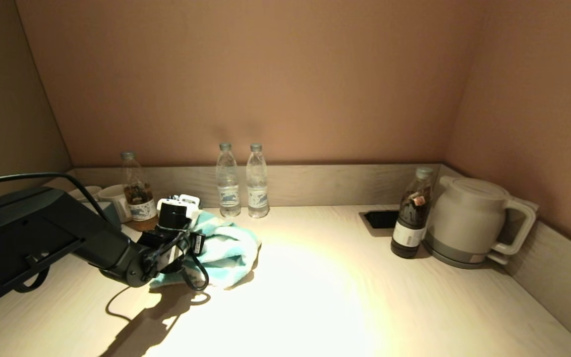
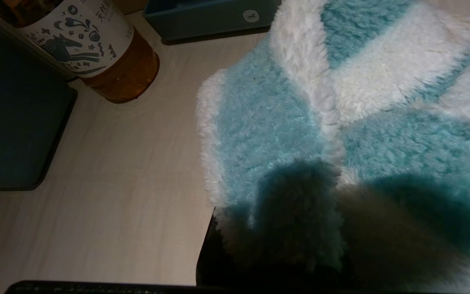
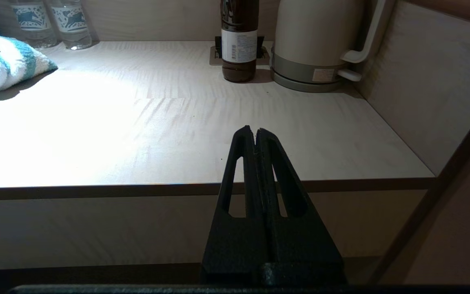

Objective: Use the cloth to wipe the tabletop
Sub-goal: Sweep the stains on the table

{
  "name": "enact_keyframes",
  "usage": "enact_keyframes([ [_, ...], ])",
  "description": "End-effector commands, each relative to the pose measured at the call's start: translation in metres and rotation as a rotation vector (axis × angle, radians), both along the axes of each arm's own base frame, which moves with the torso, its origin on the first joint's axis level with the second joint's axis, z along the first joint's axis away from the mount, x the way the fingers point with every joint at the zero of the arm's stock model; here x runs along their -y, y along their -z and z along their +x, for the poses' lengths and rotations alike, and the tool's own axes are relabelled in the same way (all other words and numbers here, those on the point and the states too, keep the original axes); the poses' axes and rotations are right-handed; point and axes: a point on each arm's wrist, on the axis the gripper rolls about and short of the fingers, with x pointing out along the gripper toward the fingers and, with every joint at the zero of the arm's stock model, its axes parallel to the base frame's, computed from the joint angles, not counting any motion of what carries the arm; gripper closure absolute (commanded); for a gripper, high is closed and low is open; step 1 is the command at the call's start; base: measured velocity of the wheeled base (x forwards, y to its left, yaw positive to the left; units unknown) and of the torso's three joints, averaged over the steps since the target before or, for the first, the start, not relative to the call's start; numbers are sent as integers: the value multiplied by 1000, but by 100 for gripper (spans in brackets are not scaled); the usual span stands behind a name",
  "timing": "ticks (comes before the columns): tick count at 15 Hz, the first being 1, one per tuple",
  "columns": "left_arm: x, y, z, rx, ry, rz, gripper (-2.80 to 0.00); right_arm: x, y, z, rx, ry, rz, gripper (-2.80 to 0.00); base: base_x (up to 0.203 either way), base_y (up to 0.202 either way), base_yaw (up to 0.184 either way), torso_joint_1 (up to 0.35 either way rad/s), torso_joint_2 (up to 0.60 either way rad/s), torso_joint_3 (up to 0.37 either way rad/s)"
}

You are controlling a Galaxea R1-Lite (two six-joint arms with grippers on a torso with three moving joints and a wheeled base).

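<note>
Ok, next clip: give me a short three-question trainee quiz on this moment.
1. True or false: the right tool is shut on the cloth.
2. Which stands closest to the kettle? A) the two clear water bottles B) the dark bottle C) the mugs
3. Fill in: the left tool grips the ____.

Key: 1 false, it is shut on nothing, before the tabletop's front edge; 2 B; 3 cloth.

Head cam overlooks tabletop [image 1: 315, 277]; both wrist cams share cloth [image 2: 284, 122].
</note>
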Motion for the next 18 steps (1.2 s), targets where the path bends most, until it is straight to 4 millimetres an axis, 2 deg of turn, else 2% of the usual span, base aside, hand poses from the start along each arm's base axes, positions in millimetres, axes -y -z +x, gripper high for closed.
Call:
enact_keyframes([
  [1, -11, -3, 0, 13, -18, 6, 0, 0, 0, 0, 0, -2, 0, 0, 0, 0, 0, 0, 0, 0],
  [3, -51, 2, 3, 15, -94, 26, 0, 0, 0, 0, 0, 0, 0, 0, 0, 0, 0, 0, 0, 0],
  [4, -61, 0, -1, 21, -109, 27, 0, 0, 0, 0, 0, -2, 0, 0, 0, 0, 0, 0, 0, 0],
  [10, -59, 1, -5, 19, -115, 12, 0, 0, 0, 0, 0, 0, 0, 0, 0, 0, 0, 0, 0, 0],
  [12, -50, -2, -6, 32, -97, -3, 0, 0, 0, 0, 0, 0, 0, 0, 0, 0, 0, 0, 0, 0],
  [14, -20, -11, 1, 96, -52, -76, 0, 0, 0, 0, 0, -1, 0, 0, 0, 0, 0, 0, 0, 0],
  [16, 6, -6, 10, 121, -13, -120, 0, 0, 0, 0, 0, 0, 0, 0, 0, 0, 0, 0, 0, 0],
  [18, 31, 4, 10, 119, 34, -130, 0, 0, 0, 0, 0, -2, 0, 0, 0, 0, 0, 0, 0, 0],
])
